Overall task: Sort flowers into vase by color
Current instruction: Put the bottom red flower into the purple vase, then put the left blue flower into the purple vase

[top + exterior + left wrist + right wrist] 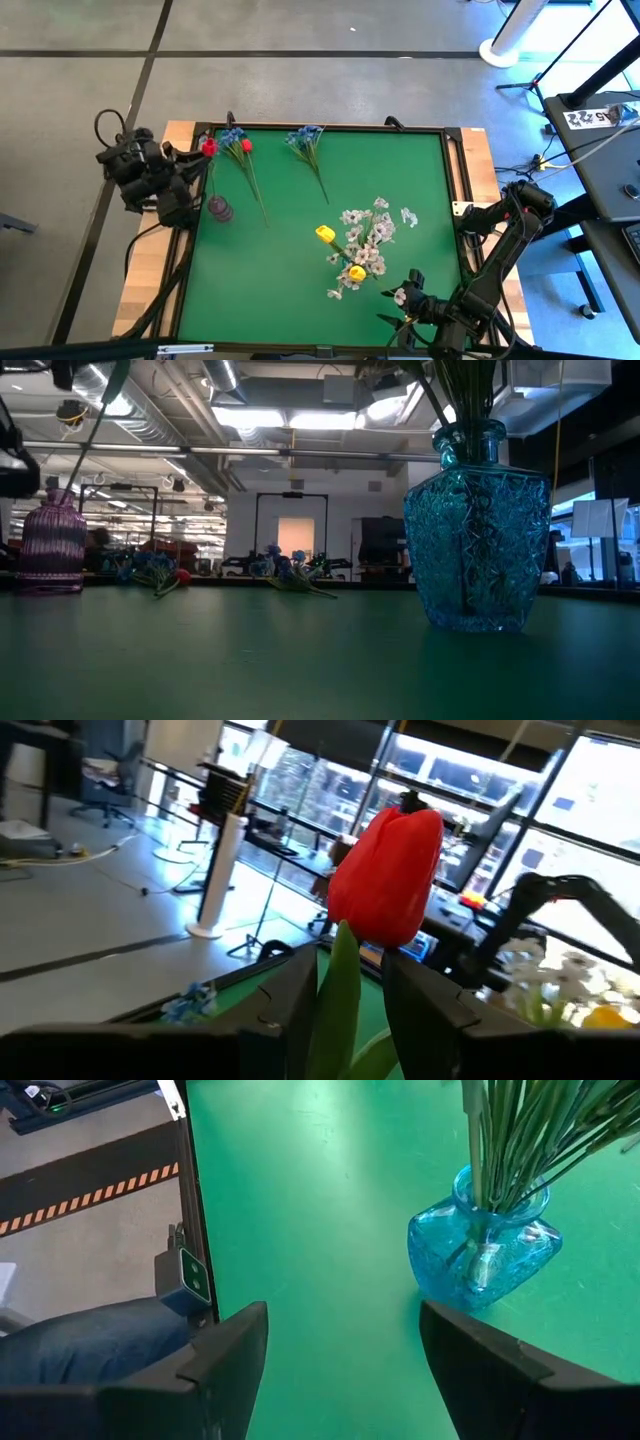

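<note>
Left pincer (345,1005), fingers parting around the red tulip (388,875), is hovering beside the purple vase (219,208), stalk running upright between them; right pincer (340,1370) is waiting released, far off.

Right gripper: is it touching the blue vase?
Apart. The right wrist view shows bare green mat between the open right gripper and the blue vase.

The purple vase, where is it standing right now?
In the high view the purple vase stands on the green mat's left side, beside the left gripper, near a blue sprig.
</note>
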